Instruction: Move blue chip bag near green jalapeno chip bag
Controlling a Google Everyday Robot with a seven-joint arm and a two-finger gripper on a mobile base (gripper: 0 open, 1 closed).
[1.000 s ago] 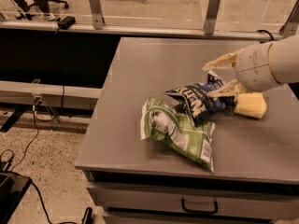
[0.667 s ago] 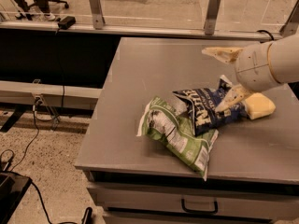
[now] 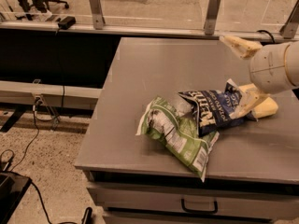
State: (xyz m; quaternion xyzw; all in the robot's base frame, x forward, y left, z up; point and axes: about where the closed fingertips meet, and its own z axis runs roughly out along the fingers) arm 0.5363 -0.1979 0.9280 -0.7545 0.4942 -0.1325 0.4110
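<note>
At the far left, a dark cable (image 3: 33,139) trails over the speckled floor beside the bench (image 3: 154,69), whose grey top fills the middle of the view, with a drawer handle (image 3: 200,206) showing on its front below.

Toward the front of the bench lies the green jalapeno chip bag (image 3: 180,134), crinkled and slanted, its left end pointing up and away and its lower right corner reaching the front edge. The white and dark printed panel faces up.

Just right of it, and overlapping its upper right part, lies the blue chip bag (image 3: 215,111). It is crumpled, its white lettering faces the camera, and its lower left edge rests on the green bag, so the two are touching.

At the right edge the tool (image 3: 233,77) comes in from a rounded white wrist. It stands wide open: one cream finger (image 3: 240,45) juts up and to the left, well above the blue bag, and the other slants down against that bag's right end. The blue bag thus lies to the left of the lower finger and below the upper one, not clamped between them.

Behind the lower finger, at the blue bag's right end, sits a yellow sponge (image 3: 268,108) on the bench.
</note>
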